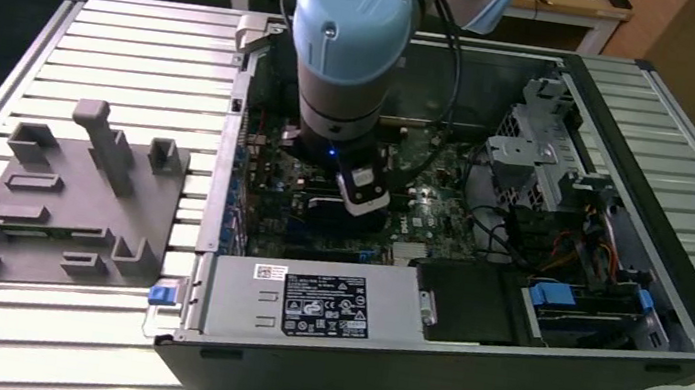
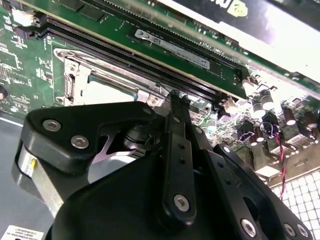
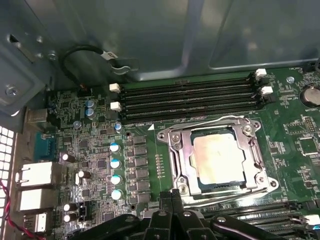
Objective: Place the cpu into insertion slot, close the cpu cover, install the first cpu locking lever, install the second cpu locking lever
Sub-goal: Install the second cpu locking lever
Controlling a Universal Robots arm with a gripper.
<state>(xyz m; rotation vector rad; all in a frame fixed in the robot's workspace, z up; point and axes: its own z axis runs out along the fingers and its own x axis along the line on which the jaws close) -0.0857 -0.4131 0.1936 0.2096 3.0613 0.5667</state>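
- One gripper point(image 3: 172, 196) reaches down into the open computer case point(image 1: 459, 371); in the first wrist view its fingers sit pressed together with nothing between them, just beside the socket's edge.
- The cpu point(image 3: 218, 157) lies flat in the insertion slot point(image 3: 192, 175) on the motherboard point(image 3: 300, 125).
- The cpu cover point(image 3: 176, 151) frames the chip, lying down over it.
- Long memory slots point(image 3: 187, 97) run alongside.
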